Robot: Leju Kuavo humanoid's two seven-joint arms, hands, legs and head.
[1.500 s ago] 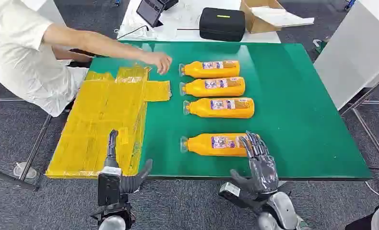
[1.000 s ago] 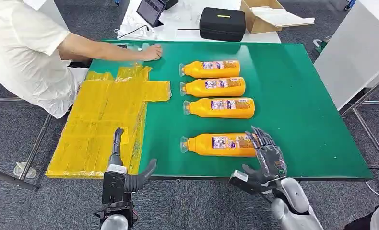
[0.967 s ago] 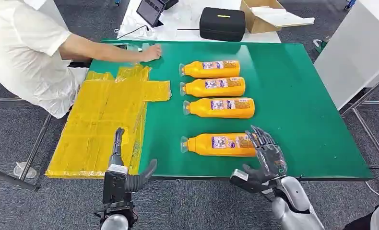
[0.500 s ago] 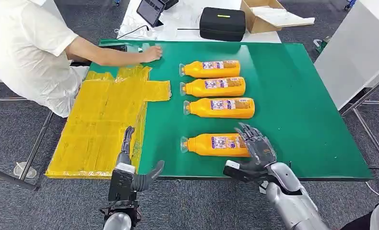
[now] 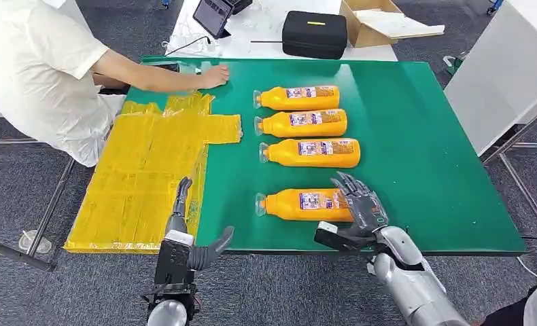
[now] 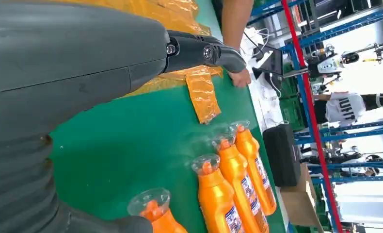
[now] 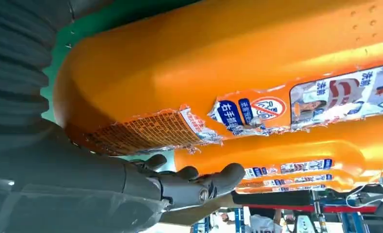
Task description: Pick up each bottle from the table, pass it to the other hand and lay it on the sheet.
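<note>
Head view is giving us the green table [image 5: 429, 170] filling the middle of the frame, with the yellow sheet [image 5: 143, 176] lying over its left part and hanging past the lower left edge. At the upper left a person [image 5: 28, 68] is leaning in, one hand resting flat on the table near the sheet's far end. Four orange bottles are lying on their sides, caps pointing left: three in a close row at upper centre [image 5: 303, 124], and the nearest bottle [image 5: 300, 205] apart from them at lower centre.

We are reaching for that nearest bottle with our right hand [image 5: 361, 207], whose fingers are spread over the bottle's base end and not yet wrapped around it; in the right wrist view the orange body [image 7: 218, 63] is sitting just beyond the fingers [image 7: 199, 184]. Our left hand [image 5: 184, 238] is waiting at the lower left by the table's near edge, fingers apart and holding nothing.

We are judging this as the first pick, with no bottle on the sheet. The next move is calling for us to close the right hand around the bottle's body, then lift it toward the left hand
</note>
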